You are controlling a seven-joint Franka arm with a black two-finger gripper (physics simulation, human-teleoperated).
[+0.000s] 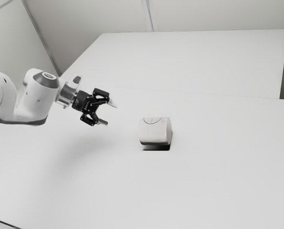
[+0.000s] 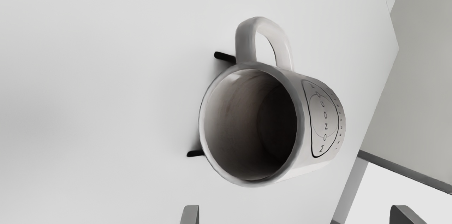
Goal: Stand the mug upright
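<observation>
In the exterior view the black gripper (image 1: 110, 113) hangs at the arm's end, to the exterior view's left of the mug, its two fingers spread wide with nothing between them. The white mug (image 1: 155, 131) lies on its side on the table, apart from the gripper. In the wrist view the mug (image 2: 321, 118) turns its open mouth toward the hand, with its handle standing out from one side and printed lettering on its wall. The tips of the open gripper (image 2: 295, 213) are far apart, short of the mug's rim.
The white table (image 1: 218, 181) stretches around the mug, with a small black stand under it. A pale wall (image 1: 84, 19) rises behind the table's far edge, and another dark edge crosses the exterior view's lower left corner.
</observation>
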